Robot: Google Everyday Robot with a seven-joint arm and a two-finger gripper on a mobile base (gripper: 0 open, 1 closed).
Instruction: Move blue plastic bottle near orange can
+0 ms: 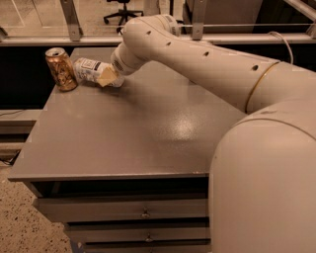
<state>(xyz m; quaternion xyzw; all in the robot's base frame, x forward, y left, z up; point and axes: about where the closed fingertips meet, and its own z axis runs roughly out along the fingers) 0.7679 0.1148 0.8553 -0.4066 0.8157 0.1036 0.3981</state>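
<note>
The blue plastic bottle (88, 69) lies on its side at the table's far left, its pale label with a dark text panel facing up. Its left end is close beside the orange can (60, 69), which stands upright near the table's far left corner. My gripper (108, 77) is at the bottle's right end, its yellowish fingertips against the bottle. The arm hides the bottle's right part.
The grey table (133, 133) has drawers below its front edge. A railing and glass panel run behind the table. An office chair (124, 10) stands on the floor beyond. My white arm spans from the right foreground to the far left.
</note>
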